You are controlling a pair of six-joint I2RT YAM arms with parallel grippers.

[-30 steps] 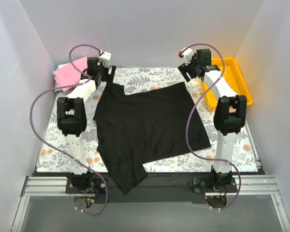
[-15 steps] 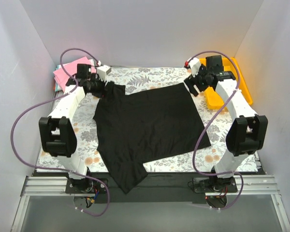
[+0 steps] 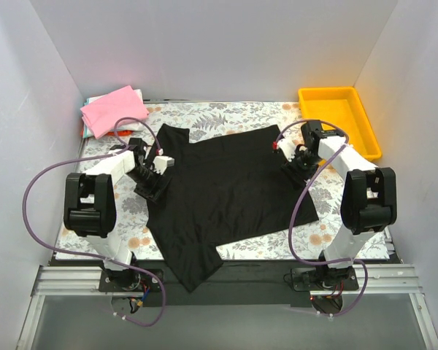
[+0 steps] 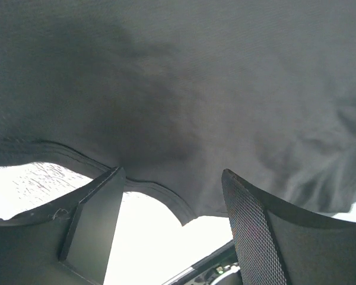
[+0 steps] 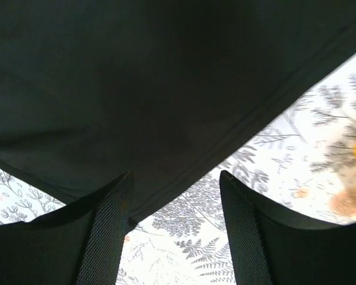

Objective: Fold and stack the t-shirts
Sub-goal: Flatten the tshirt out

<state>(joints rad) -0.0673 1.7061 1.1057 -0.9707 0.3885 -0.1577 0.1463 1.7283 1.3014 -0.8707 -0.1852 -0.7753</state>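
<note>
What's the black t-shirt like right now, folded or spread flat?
Spread out. The black t-shirt lies open across the table, its wide outline showing in the top view, with no fold made.

The black t-shirt (image 3: pixel 226 189) is plain, the pink t-shirt (image 3: pixel 113 108) plain, the tray (image 3: pixel 339 109) bright yellow, the counter (image 3: pixel 233 115) white with grey ferns and orange blossoms, the cables (image 3: pixel 25 204) purple.

Spread t-shirt (image 3: pixel 226 189) centred on table (image 3: pixel 233 115), folded t-shirts (image 3: pixel 111 109) far left corner, tray (image 3: pixel 339 117) far right corner

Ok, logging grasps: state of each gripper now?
Left gripper: open, at the black shirt's edge.
Right gripper: open, same.
</note>
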